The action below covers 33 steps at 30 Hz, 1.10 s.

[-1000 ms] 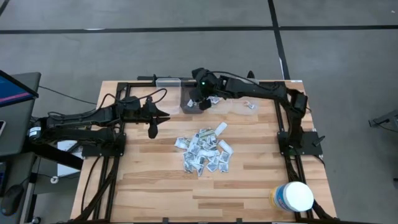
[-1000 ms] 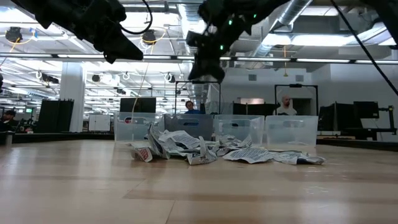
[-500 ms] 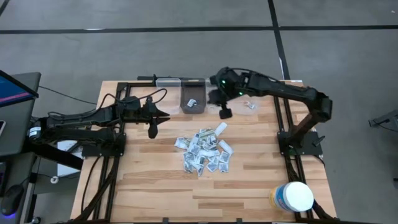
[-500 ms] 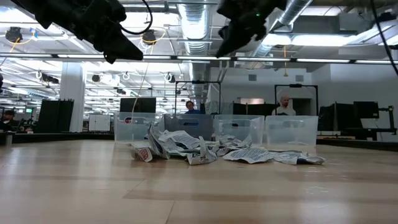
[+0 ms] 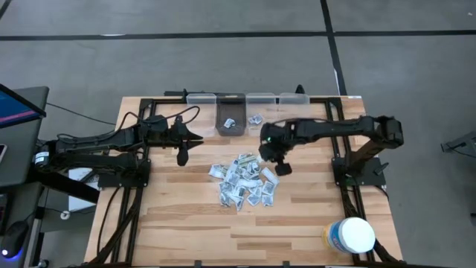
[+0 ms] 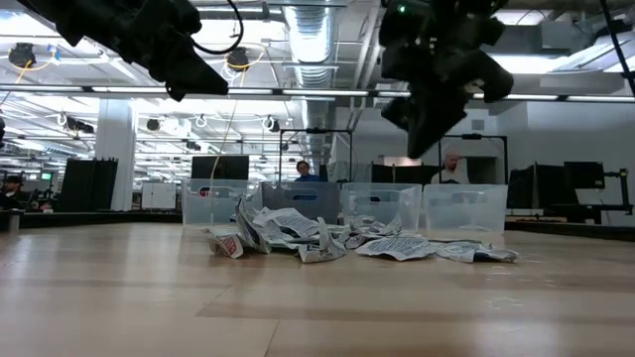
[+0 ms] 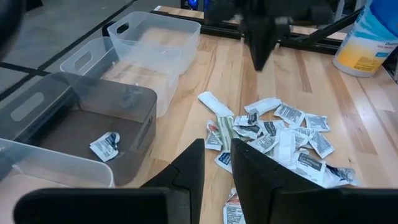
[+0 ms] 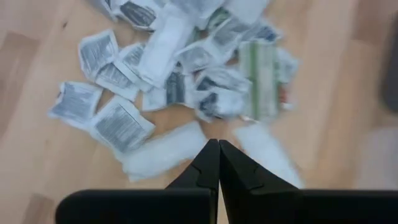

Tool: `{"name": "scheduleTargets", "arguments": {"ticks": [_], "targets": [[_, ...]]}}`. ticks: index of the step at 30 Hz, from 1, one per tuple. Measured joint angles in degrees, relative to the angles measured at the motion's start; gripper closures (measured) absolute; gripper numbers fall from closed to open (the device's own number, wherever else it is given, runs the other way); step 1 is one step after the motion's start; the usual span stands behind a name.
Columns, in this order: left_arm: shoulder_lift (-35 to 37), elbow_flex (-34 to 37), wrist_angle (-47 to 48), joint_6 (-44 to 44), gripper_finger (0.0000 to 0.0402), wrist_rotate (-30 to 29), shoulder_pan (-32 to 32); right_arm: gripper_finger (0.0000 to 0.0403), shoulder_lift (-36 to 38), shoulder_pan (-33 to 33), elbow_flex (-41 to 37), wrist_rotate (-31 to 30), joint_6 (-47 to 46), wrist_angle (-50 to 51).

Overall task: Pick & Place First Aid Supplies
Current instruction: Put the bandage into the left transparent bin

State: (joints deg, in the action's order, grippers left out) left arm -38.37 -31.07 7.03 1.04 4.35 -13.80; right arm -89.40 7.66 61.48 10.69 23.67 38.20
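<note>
The first aid supplies (image 5: 242,181) lie in a loose heap of small white-grey packets on the wooden table's middle, also seen as the heap (image 7: 273,134) and the heap (image 8: 180,81). My right gripper (image 5: 282,168) hangs shut above the heap's right far edge, pointing steeply down, its fingertips (image 8: 217,146) touching nothing. My left gripper (image 5: 183,158) waits left of the heap, high above the table, with a narrow gap between its fingers (image 7: 216,152) and nothing in it. One packet (image 7: 106,146) lies flat in the dark bin (image 5: 230,119).
Clear bins (image 5: 201,98) (image 5: 294,98) stand in a row with the dark bin along the far edge; another packet (image 5: 255,119) lies in the clear bin right of the dark one. A large white tub with a yellow label (image 5: 348,236) stands at the near right corner.
My right gripper has swung from above the dark bin at the far edge toward the table's right, then toward the near edge and down, ending over the heap. It has tipped to point more steeply down and has stayed shut.
</note>
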Motion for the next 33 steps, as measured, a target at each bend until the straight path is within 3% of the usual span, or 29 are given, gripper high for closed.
{"name": "scheduleTargets", "arguments": {"ticks": [5,11,22,28,33], "targets": [[0.0,0.0,0.0,0.0,0.0323,0.2,0.0,0.0395,-4.8,-1.7,-0.9,-0.1,-5.2,-1.4],[0.0,0.0,0.0,0.0,0.0323,1.1,0.0,0.0350,-9.4,-2.1,-1.0,-0.1,-7.7,-0.5],[0.0,0.0,0.2,0.0,0.0323,1.9,0.0,0.0289,-14.2,-3.2,-0.9,0.0,-5.7,-3.1],[0.0,0.0,0.4,0.0,0.0323,2.0,0.0,0.0281,-17.1,-3.1,-0.6,0.0,-5.7,-4.7],[0.0,0.0,0.5,0.0,0.0323,2.0,0.0,0.0297,-19.8,-3.1,-0.6,0.1,-5.7,-4.8]]}}
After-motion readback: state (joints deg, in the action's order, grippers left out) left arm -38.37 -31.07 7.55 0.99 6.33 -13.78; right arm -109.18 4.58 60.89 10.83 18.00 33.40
